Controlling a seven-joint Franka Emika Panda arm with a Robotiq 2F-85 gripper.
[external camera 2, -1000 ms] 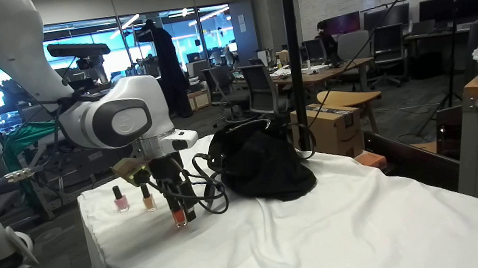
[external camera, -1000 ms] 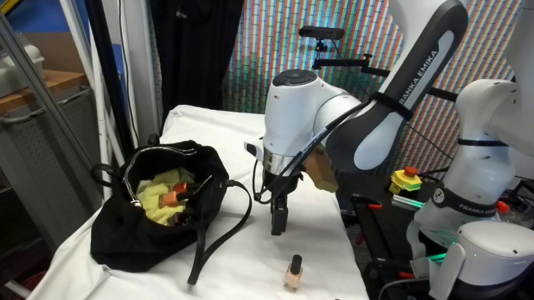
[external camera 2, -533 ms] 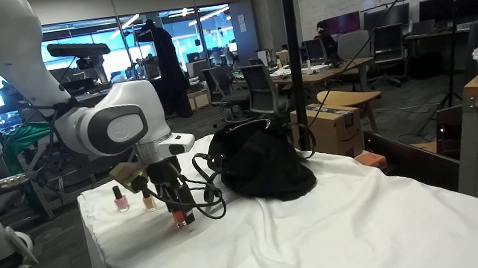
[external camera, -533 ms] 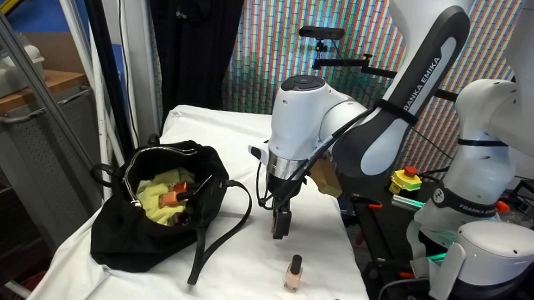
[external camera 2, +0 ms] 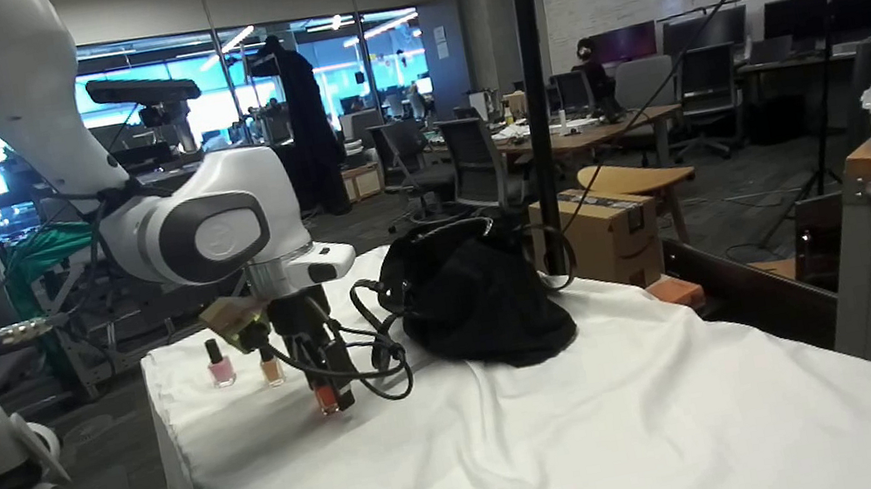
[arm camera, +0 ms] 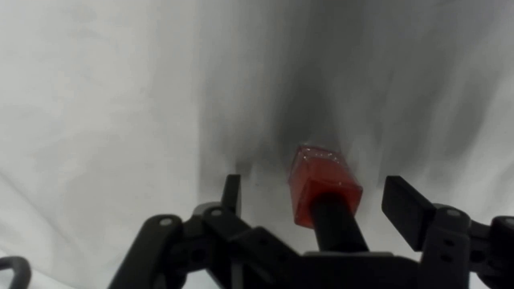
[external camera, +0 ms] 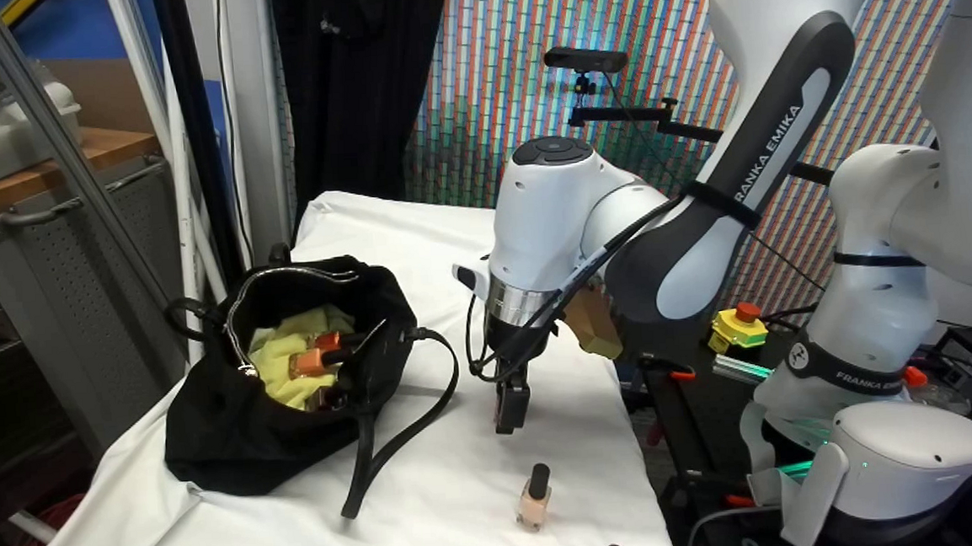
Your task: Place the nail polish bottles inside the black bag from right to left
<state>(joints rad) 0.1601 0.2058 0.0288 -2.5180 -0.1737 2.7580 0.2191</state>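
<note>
A red nail polish bottle (arm camera: 327,176) with a black cap stands upright on the white cloth. My gripper (arm camera: 314,182) is open around it, with a gap on each side. In an exterior view the red bottle (external camera 2: 327,399) shows between the fingers. A peach bottle (external camera: 533,506) and a pink bottle (external camera 2: 221,371) stand upright nearby; the pink one is cut off at an exterior view's bottom edge. The black bag (external camera: 269,447) is open, with a yellow-green inside. An orange bottle (external camera: 309,363), a red-orange one (external camera: 326,341) and a dark one (external camera: 322,398) lie in it.
The bag's strap (external camera: 403,434) lies on the white-clothed table (external camera: 459,519) between bag and gripper. A cable loop (external camera 2: 393,384) hangs beside the gripper. A second robot arm (external camera: 864,317) stands past the table's edge.
Over the last second my gripper has lowered slightly and shifted a little around the red bottle. In the last half second nothing visibly moves. The bottles and bag stay put.
</note>
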